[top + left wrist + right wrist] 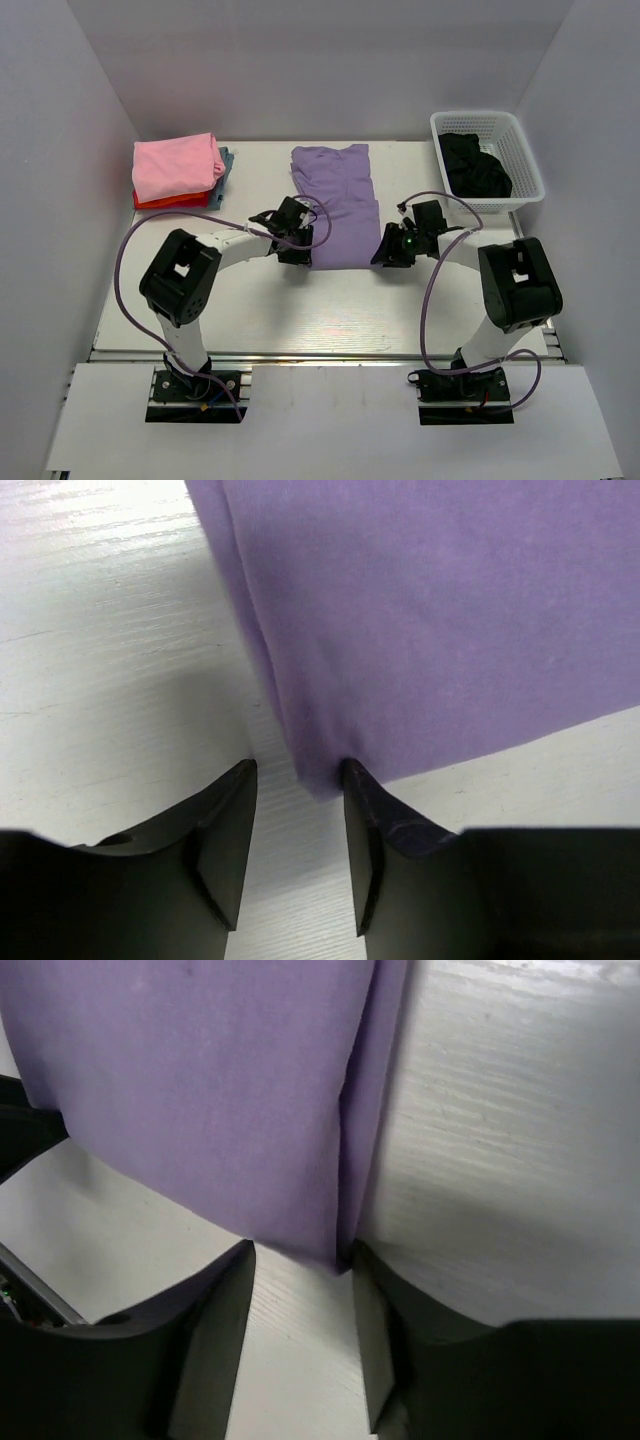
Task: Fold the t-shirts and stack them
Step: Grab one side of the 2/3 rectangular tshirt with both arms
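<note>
A lavender-purple t-shirt [338, 200] lies folded lengthwise into a long strip in the middle of the table. My left gripper [297, 250] is open at its near left corner; in the left wrist view [298, 780] the shirt's corner [320, 765] sits between the fingertips. My right gripper [393, 250] is open at the near right corner; in the right wrist view [300, 1260] the corner [330, 1250] lies between the fingertips. A stack of folded shirts, pink [175, 165] on top of red [160, 201] and grey-blue [226, 160], lies at the far left.
A white lattice basket [525, 165] at the far right holds dark cloth [472, 165]. White walls close in the table on the left, back and right.
</note>
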Action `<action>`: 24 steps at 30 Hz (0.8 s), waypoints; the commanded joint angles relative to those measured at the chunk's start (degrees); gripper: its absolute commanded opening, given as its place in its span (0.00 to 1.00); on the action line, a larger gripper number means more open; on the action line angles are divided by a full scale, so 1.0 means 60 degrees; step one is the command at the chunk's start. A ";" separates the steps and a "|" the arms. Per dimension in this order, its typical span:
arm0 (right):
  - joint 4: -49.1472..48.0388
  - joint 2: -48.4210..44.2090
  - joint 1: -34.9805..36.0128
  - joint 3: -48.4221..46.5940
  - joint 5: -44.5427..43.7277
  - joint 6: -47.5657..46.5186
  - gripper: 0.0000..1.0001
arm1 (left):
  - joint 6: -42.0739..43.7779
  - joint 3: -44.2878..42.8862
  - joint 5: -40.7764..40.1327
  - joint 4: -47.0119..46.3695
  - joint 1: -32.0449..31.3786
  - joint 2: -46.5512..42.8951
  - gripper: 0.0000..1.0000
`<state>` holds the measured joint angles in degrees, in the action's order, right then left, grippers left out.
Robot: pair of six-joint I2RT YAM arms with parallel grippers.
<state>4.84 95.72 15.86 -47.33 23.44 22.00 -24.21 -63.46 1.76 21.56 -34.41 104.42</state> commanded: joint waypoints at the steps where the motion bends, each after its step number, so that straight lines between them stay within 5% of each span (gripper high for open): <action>1: -0.0293 0.0510 0.0009 0.0154 0.0019 0.0025 0.45 | -0.0140 0.0367 0.0073 0.0303 -0.0212 0.0350 0.48; 5: -0.0411 0.0585 0.0008 0.0183 -0.0025 0.0025 0.21 | -0.0140 0.0046 0.0218 0.0215 -0.0212 0.0438 0.29; 6: -0.0382 0.0541 0.0008 0.0227 0.0091 0.0010 0.16 | -0.0140 0.0045 0.0379 0.0215 -0.0212 0.0438 0.08; 7: -0.0411 0.0439 0.0008 0.0271 0.0295 -0.0019 0.09 | -0.0140 0.0045 0.0468 0.0215 -0.0212 0.0351 0.00; 9: -0.0309 -0.0059 0.0067 0.0504 0.0560 -0.0078 0.00 | -0.0024 0.0175 0.0935 0.0215 -0.0212 0.0073 0.00; 18: 0.2340 -0.4007 0.0096 0.1823 0.1088 -0.1189 0.00 | 0.0372 0.1582 0.2723 0.1648 -0.0591 -0.3060 0.00; 24: 0.5222 -0.6269 0.0067 0.1241 0.2082 -0.1981 0.00 | 0.0592 0.1583 0.4348 0.2603 -0.0783 -0.5462 0.00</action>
<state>24.12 62.92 16.47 -36.77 31.55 14.33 -22.44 -53.69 20.34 32.88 -38.76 78.11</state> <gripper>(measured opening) 0.022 0.021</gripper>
